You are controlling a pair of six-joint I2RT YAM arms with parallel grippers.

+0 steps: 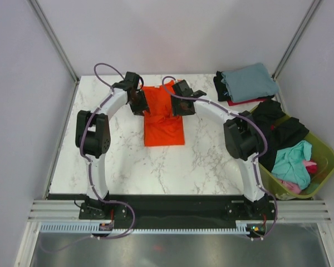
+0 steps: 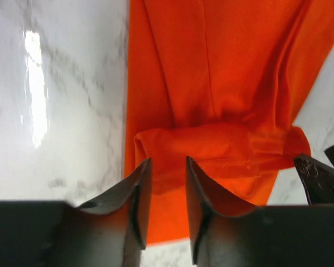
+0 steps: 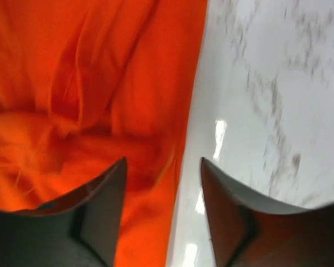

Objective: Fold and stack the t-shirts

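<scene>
An orange t-shirt (image 1: 164,130) lies partly folded on the marble table (image 1: 128,161) at the middle back, with a rumpled fold (image 2: 211,147) across its middle. My left gripper (image 1: 139,104) hangs over the middle of the shirt's left edge. Its jaws (image 2: 167,181) are open, with cloth lying below them and nothing pinched. My right gripper (image 1: 182,105) is about midway along the shirt's right edge, open (image 3: 162,175), straddling the cloth edge (image 3: 181,167) and bare table. A folded grey-blue t-shirt (image 1: 249,80) tops a stack of black and red ones at the back right.
An olive-green basket (image 1: 325,153) stands off the table's right edge, holding black (image 1: 281,125), teal (image 1: 292,161) and pink (image 1: 309,167) t-shirts in a loose heap. Grey walls close in the back and sides. The right gripper's finger (image 2: 317,178) shows in the left wrist view.
</scene>
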